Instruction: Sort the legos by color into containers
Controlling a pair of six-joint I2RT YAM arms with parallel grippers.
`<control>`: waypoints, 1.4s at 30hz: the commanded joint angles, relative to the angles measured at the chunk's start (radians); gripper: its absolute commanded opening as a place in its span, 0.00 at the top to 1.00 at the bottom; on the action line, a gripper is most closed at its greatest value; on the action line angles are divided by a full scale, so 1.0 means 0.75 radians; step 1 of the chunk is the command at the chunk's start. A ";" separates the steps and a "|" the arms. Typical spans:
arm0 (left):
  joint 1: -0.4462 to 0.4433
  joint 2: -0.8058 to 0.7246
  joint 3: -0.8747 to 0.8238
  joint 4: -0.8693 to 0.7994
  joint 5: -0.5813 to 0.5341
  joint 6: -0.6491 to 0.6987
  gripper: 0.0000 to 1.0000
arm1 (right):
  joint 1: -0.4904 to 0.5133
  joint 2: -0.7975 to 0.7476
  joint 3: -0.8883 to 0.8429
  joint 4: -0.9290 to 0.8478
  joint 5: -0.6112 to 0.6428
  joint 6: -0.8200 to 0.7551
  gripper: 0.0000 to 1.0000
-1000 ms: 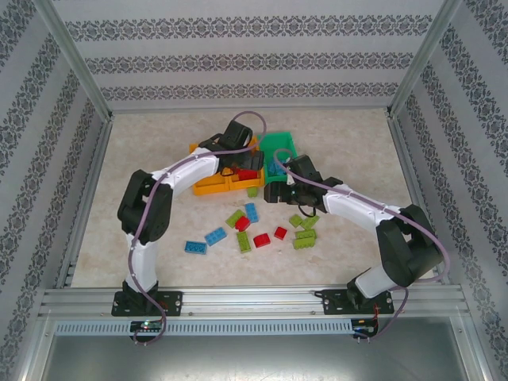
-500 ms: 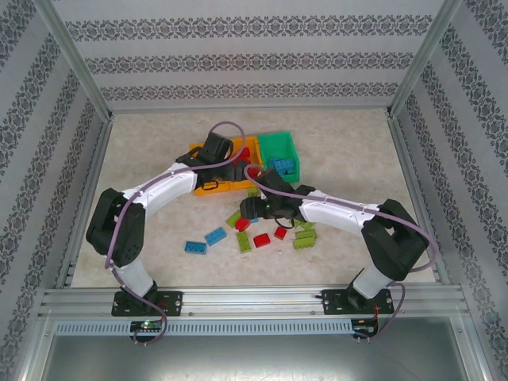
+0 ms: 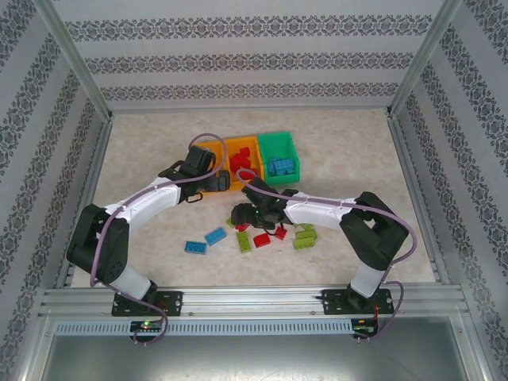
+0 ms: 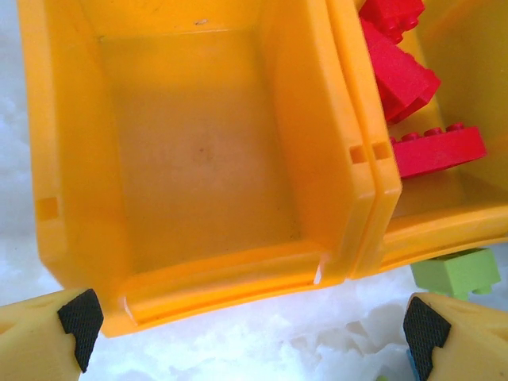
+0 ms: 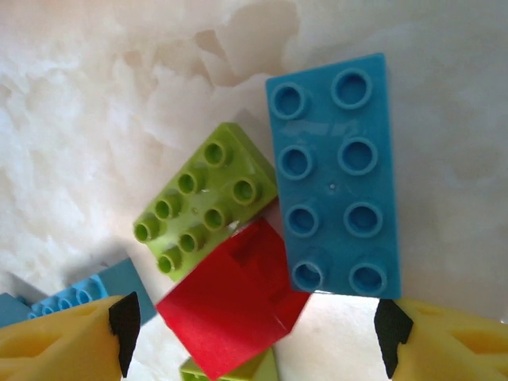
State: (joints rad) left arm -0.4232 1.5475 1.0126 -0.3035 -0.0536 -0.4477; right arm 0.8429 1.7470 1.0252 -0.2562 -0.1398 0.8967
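Three bins stand in a row: an empty orange bin (image 4: pixel 222 282), an orange bin (image 3: pixel 244 151) holding red legos (image 4: pixel 435 148), and a green bin (image 3: pixel 279 141) holding blue legos (image 3: pixel 282 167). My left gripper (image 3: pixel 210 181) (image 4: pixel 250 321) hangs open just in front of the empty bin's near wall, holding nothing. My right gripper (image 3: pixel 242 214) (image 5: pixel 254 321) is open above a loose cluster: a blue lego (image 5: pixel 333 178), a lime lego (image 5: pixel 206 206) and a tilted red lego (image 5: pixel 234 309) between its fingers.
More loose legos lie on the table: two blue (image 3: pixel 194 247) (image 3: pixel 215 236), a lime (image 3: pixel 244 241), two red (image 3: pixel 261 239) (image 3: pixel 280 232) and stacked lime ones (image 3: pixel 304 236). A lime lego (image 4: pixel 456 271) sits against the middle bin's front. Patterned walls enclose the table.
My left gripper swung left from over the middle orange bin to the front of the empty one. My right gripper left the green bin and came down-left over the loose cluster.
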 commanded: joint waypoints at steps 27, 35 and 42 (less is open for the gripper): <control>0.046 -0.120 -0.150 0.071 -0.004 -0.021 0.01 | 0.020 0.116 0.123 -0.111 0.049 -0.014 0.51; 0.047 -0.145 -0.163 0.067 -0.002 -0.026 0.01 | 0.018 0.015 0.068 -0.132 0.118 -0.096 0.47; 0.049 -0.167 -0.172 0.063 0.002 -0.035 0.00 | 0.068 -0.034 0.089 -0.158 0.142 -0.155 0.32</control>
State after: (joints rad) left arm -0.3973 1.4464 0.8936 -0.2722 -0.0555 -0.4541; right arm 0.8673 1.7374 1.0801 -0.3344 -0.0631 0.8135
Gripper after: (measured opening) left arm 0.994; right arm 0.673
